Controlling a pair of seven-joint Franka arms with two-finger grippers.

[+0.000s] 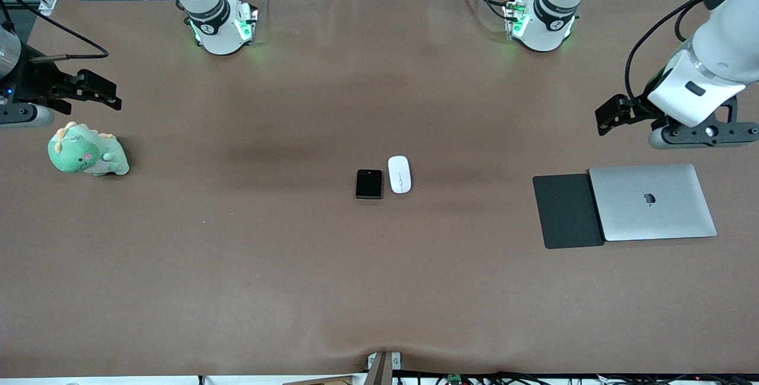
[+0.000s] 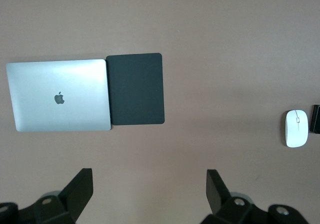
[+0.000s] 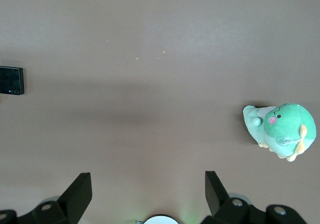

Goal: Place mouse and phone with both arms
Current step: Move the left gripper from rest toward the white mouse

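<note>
The white mouse (image 1: 399, 174) and the black phone (image 1: 369, 184) lie side by side at the middle of the brown table, the mouse toward the left arm's end. The mouse (image 2: 296, 128) and an edge of the phone (image 2: 316, 119) show in the left wrist view; the phone (image 3: 11, 80) shows in the right wrist view. My left gripper (image 1: 614, 115) (image 2: 149, 186) is open and empty, up over the table near the laptop. My right gripper (image 1: 98, 93) (image 3: 148, 189) is open and empty, up over the table near the plush toy.
A closed silver laptop (image 1: 652, 201) (image 2: 59, 95) lies at the left arm's end with a black mouse pad (image 1: 567, 210) (image 2: 136, 89) touching its side toward the middle. A green plush dinosaur (image 1: 86, 150) (image 3: 281, 130) sits at the right arm's end.
</note>
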